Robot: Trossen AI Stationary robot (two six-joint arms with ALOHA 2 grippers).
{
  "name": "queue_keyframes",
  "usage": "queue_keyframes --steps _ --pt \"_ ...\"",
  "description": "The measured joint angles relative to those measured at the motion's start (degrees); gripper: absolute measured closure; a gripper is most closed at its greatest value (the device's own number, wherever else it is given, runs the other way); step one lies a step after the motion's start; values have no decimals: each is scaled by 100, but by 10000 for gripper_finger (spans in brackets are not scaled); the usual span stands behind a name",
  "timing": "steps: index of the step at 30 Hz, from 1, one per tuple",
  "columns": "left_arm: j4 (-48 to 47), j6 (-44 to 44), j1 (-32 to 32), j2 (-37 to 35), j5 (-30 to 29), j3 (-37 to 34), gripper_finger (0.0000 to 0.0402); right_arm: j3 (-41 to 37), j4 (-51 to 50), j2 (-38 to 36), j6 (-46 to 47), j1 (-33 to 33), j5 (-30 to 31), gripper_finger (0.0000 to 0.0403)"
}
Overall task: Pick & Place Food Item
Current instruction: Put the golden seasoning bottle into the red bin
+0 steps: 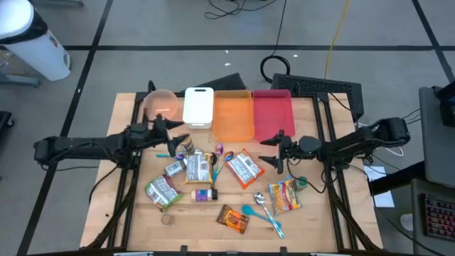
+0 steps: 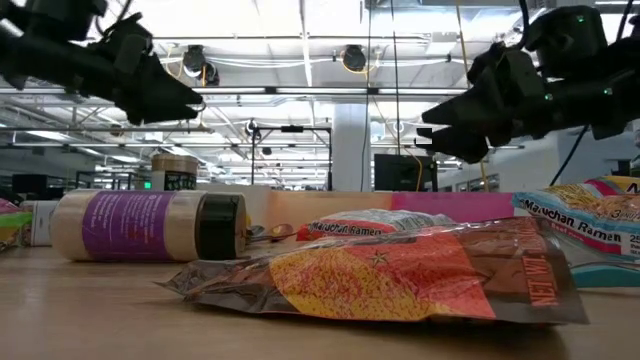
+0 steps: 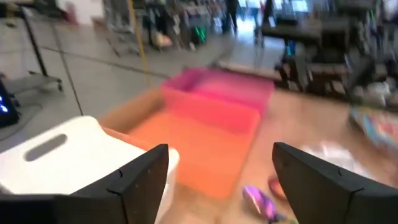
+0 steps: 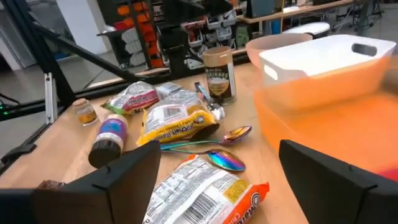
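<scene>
Several food packets lie flat on the wooden table (image 1: 128, 178): an orange-edged ramen packet (image 1: 245, 168), a yellow one (image 1: 197, 167), a green one (image 1: 162, 190), a yellow-red one (image 1: 284, 195) and a brown one (image 1: 233, 218). My left gripper (image 1: 176, 139) hangs open above the table's left middle, in front of the white bin (image 3: 62, 149), with nothing between its fingers (image 3: 140, 177). My right gripper (image 1: 274, 153) hangs open at the right, pointing toward the orange-edged packet (image 4: 205, 186). Both stand well above the table in the low view, left gripper (image 2: 185, 100) and right gripper (image 2: 440, 135).
Along the far edge stand a pink bowl (image 1: 160, 105), the white bin (image 1: 198, 107), an orange bin (image 1: 233, 115) and a pink bin (image 1: 272, 112). A brown jar (image 4: 219, 74), a purple-labelled bottle (image 2: 150, 226), metal spoons (image 4: 211, 158) and a blue spoon (image 1: 263, 217) lie among the packets.
</scene>
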Motion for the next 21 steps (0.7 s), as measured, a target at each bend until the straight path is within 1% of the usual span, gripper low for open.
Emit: queue_keyframes --steps 5,8,12,16,19,21 --pt "-1613 100 -235 752 -241 1113 132 2 -76 200 22 -2 2 74" --pt "-2591 99 -336 1113 -256 1847 140 5 -102 244 23 -2 -6 77" --pt "-3701 -151 -417 1481 -259 2616 148 6 -112 243 24 -2 -9 75" --pt "-4180 -504 -474 1732 -259 2925 146 6 -112 243 23 -2 -11 74" --pt "-4197 -660 -488 1903 -266 2931 141 6 -112 243 22 -2 -13 77" --pt "-4185 -820 -471 2036 -411 2931 136 6 -113 243 22 -2 -13 78"
